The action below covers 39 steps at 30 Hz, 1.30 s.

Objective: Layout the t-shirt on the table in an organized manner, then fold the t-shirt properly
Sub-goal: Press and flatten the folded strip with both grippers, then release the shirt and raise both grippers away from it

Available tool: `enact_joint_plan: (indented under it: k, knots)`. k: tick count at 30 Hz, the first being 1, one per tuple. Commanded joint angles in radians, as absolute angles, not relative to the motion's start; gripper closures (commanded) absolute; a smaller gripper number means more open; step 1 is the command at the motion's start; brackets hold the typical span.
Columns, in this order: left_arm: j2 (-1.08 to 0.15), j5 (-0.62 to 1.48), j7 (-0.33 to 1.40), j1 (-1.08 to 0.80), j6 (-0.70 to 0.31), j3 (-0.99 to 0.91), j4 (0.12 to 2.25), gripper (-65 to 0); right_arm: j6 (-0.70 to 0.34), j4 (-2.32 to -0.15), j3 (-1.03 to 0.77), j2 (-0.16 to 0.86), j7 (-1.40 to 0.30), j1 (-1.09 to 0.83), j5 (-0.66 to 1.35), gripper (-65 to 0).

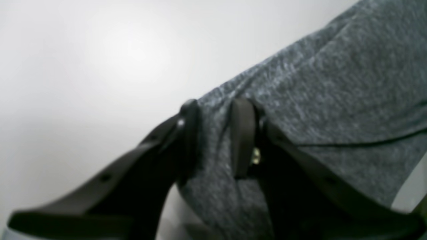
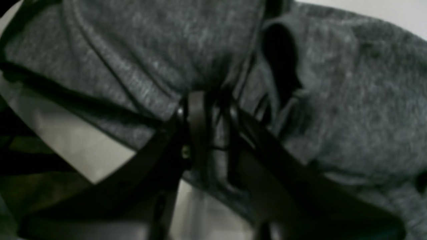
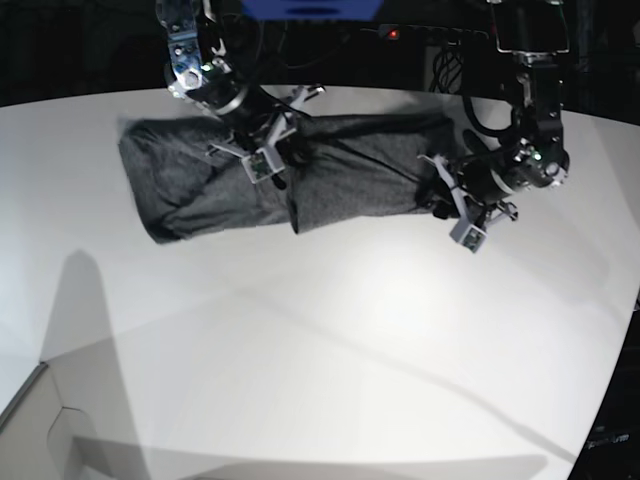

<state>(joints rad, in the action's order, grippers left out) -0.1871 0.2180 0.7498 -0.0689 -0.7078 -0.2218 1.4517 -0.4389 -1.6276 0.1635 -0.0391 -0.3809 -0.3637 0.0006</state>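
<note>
The left claw (image 1: 217, 133) pinched the t-shirt (image 3: 330, 175) at one end, and the right claw (image 2: 213, 133) clamped a bunched fold mid-length. The garment lay as a long band across the bench (image 3: 330, 340), apparently mid-fold; next probably called for carrying both grips over together.

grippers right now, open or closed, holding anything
left gripper: closed on a fold of the t-shirt
right gripper: closed on bunched t-shirt fabric
</note>
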Motion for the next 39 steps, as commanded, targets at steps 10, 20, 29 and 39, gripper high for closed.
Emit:
enact_joint_plan:
  k: [10, 20, 29, 39]
  knots:
    - [-0.189, 0.193, 0.769, -0.064, -0.698, -0.289, 1.501, -16.9, -0.433, -1.636, 0.26, -0.042, -0.4, -0.349, -0.005, -7.6]
    - [-0.166, 0.193, 0.782, -0.074, -0.698, -0.291, 1.675, -17.1, -0.433, -1.893, 0.252, -0.035, -0.409, -0.426, -0.005, -7.8]
    - [-0.174, 0.191, 0.783, -0.133, -0.698, -0.328, 1.73, -17.2, -0.433, -1.931, 0.031, -0.027, -0.409, -0.444, -0.002, -17.5]
    - [-0.165, 0.193, 0.782, -0.177, -0.698, -0.572, 1.73, -30.3, -0.438, -1.923, -0.325, -0.094, -0.461, -0.354, -0.002, -43.1]
